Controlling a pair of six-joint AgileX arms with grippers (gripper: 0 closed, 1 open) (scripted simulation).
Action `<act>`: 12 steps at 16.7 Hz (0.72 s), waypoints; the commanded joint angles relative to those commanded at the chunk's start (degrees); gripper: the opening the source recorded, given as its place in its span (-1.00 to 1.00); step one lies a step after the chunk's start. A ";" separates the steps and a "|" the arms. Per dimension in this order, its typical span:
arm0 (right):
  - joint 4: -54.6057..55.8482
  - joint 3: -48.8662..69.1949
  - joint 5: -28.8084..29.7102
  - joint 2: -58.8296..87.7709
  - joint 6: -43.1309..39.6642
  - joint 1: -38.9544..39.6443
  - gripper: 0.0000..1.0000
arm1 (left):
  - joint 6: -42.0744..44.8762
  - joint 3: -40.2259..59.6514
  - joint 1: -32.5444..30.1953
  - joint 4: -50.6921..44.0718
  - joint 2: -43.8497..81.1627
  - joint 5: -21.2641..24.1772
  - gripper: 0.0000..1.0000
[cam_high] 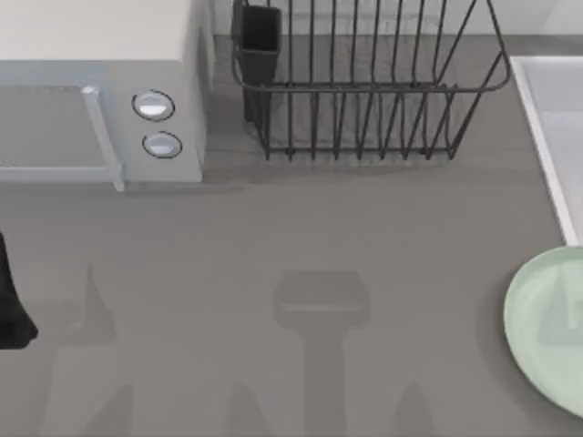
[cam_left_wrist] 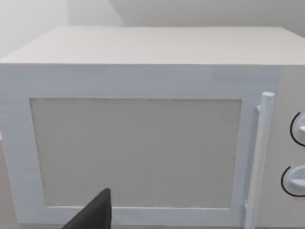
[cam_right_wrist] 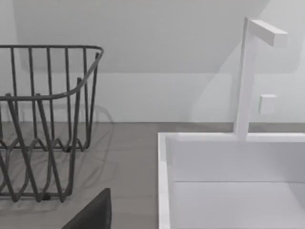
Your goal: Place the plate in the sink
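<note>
Here, plate overhangs right edge below sink.

Grey worktop, plain and matte. Carrying a white microwave at the far left, door side facing the near edge. Black wire dish rack parked at the back middle, just beside the microwave. Pale sink set along the right edge. Mint-green plate lying flat near the right front, just in front of the sink.
</note>
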 joint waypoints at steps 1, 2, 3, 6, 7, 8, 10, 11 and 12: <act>0.00 0.00 0.00 0.00 0.00 0.00 1.00 | 0.00 0.00 0.00 0.00 0.00 0.00 1.00; 0.00 0.00 0.00 0.00 0.00 0.00 1.00 | 0.00 0.00 0.00 0.00 0.00 0.00 1.00; 0.00 0.00 0.00 0.00 0.00 0.00 1.00 | 0.00 0.00 0.00 0.00 0.00 0.00 1.00; 0.00 0.00 0.00 0.00 0.00 0.00 1.00 | 0.00 0.00 0.00 0.00 0.00 0.00 1.00; 0.00 0.00 0.00 0.00 0.00 0.00 1.00 | 0.00 0.00 0.00 0.00 0.00 0.00 1.00; 0.00 0.00 0.00 0.00 0.00 0.00 1.00 | 0.00 0.00 0.00 0.00 0.00 0.00 1.00; -0.56 0.61 0.00 0.66 0.21 0.20 1.00 | 0.00 0.00 0.00 0.00 0.00 0.00 1.00; -1.58 1.72 0.00 1.89 0.60 0.58 1.00 | 0.00 0.00 0.00 0.00 0.00 0.00 1.00; -3.04 3.32 0.00 3.73 1.15 1.12 1.00 | 0.00 0.00 0.00 0.00 0.00 0.00 1.00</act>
